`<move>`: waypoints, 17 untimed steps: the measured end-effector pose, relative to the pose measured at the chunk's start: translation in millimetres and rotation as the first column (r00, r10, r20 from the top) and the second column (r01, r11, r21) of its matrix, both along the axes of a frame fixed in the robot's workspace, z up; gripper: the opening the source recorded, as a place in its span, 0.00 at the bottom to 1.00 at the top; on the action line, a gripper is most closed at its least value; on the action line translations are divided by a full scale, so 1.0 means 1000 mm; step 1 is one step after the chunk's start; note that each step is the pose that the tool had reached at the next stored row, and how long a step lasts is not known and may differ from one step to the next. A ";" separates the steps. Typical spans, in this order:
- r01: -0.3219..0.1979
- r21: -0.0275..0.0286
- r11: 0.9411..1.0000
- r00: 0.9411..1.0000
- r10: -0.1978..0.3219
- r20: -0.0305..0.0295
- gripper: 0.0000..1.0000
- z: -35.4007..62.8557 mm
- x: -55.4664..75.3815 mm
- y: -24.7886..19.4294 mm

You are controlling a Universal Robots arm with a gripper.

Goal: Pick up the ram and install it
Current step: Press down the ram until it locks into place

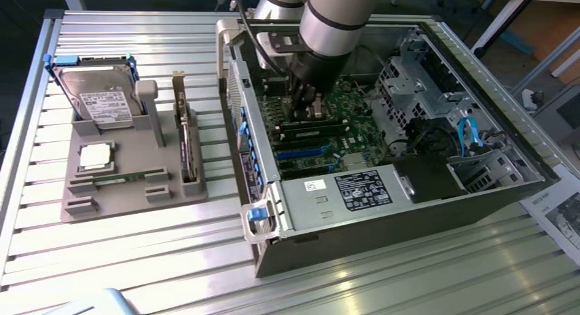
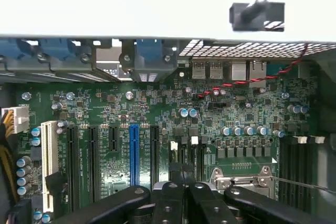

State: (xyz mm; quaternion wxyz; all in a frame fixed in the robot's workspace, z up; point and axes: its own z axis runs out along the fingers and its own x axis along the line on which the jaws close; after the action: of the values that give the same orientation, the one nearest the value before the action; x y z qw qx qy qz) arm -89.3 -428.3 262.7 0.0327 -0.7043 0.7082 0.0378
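On the bench (image 1: 136, 261), at the exterior view's left: a grey holder (image 1: 136, 199), with its near slot empty and another ram stick on edge in the slot behind. Just behind it the square CPU (image 1: 95, 157), then the hard drive (image 1: 104, 101) standing upright.

Further in, at the exterior view's right, the open case (image 1: 381, 213). Reaching down into it, the pincer (image 1: 308, 115), low at the board (image 2: 157, 108), by the dark memory slots (image 1: 313, 128). Cannot tell whether touching the board or hanging just clear.

Clenched: fingers (image 2: 168, 198) drawn close together in the wrist view, with nothing green seen between them.

Judged from this: pickup already done, since the ram is out of the holder's near slot and in a board slot, under the pincer. Seems to be a press on the ram in its slot, not a carry.

Needed for the next move: a straight push down with the pincer still closed, until the ram is fully home. Full seating probably calls for true alignment with a slot and even pressure along the stick.
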 end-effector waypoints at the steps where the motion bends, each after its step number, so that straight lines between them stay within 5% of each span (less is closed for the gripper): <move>1: 0.000 0.000 1.000 1.000 0.000 -0.001 0.10 0.0022 0.000 0.0000; 9: 0.000 0.000 1.000 1.000 0.000 -0.017 0.10 0.0265 0.001 0.0000; 15: 0.000 0.000 1.000 1.000 0.000 -0.018 0.10 0.0272 0.003 0.0000; 17: 0.000 -0.001 1.000 1.000 0.000 -0.018 0.10 0.0272 0.013 0.0000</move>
State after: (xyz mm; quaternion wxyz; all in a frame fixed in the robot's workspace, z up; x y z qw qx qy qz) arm -76.7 -428.3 289.9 0.0259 -0.7039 0.7085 0.0441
